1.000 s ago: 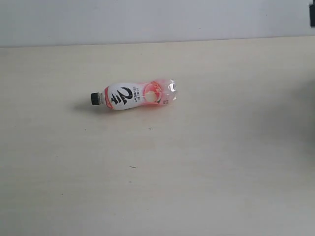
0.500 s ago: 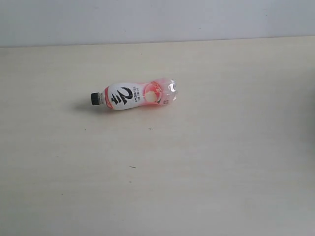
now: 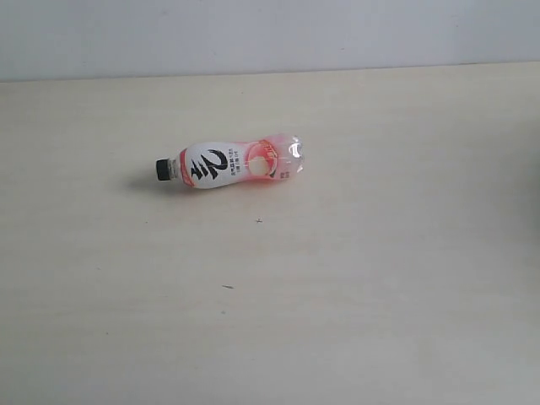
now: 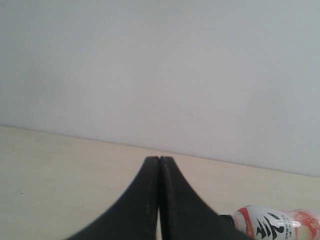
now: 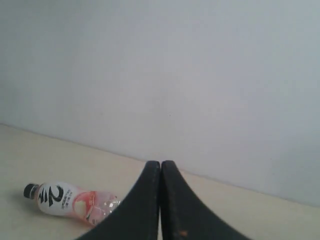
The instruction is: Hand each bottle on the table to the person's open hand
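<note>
- Well, the one bottle (image 3: 229, 165) I can see, pink-white with a black cap (image 3: 163, 170), lies on its side on the table (image 3: 337, 295). In the exterior view it sits left of centre in the upper half of the frame, cap towards the left edge.
- Both wrist views catch that bottle off to one side of my fingers (image 4: 145, 200). It lies flat on the table, well apart from them, and neither pair touches it.
- My left gripper (image 4: 159, 159) is pressed fully together, the two black fingers meeting tip to tip with nothing between them.
- My right gripper (image 5: 160, 163) is closed the same way, tips touching, and it holds nothing.
- The exterior view does not take in my arms, so I cannot tell how they are bent. Both pairs of fingers point out across the table towards the wall (image 3: 253, 34).
- That pale, plain wall rises behind the table's far edge.
- A few tiny dark specks (image 3: 258, 221) mark the beige surface below the bottle in the exterior view.
</note>
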`<state>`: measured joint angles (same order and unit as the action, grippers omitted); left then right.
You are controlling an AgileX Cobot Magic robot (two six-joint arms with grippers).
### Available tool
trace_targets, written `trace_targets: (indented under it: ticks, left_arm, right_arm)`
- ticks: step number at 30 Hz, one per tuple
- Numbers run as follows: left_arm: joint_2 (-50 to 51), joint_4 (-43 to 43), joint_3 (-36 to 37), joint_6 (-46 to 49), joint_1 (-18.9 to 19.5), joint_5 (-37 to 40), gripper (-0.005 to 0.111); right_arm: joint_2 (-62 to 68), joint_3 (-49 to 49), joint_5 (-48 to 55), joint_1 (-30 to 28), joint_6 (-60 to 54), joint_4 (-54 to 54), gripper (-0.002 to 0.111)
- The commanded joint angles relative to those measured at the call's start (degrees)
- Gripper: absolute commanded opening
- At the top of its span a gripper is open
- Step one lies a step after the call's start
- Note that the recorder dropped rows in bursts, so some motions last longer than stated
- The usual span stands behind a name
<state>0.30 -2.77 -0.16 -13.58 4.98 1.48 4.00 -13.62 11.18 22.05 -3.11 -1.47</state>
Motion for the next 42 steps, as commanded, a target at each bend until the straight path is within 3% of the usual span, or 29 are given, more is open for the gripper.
trace_targets:
  ticks: [1, 42]
  left_arm:
    - [-0.3, 0.0, 0.2, -0.4, 0.1, -0.3, 0.001]
    - [-0.3, 0.0, 0.2, -0.4, 0.1, -0.3, 0.001]
  right_arm:
    - [-4.0, 3.4, -7.0, 0.3, 0.2, 0.1, 0.0]
    - [-4.0, 3.3, 0.1, 1.3, 0.2, 0.5, 0.0]
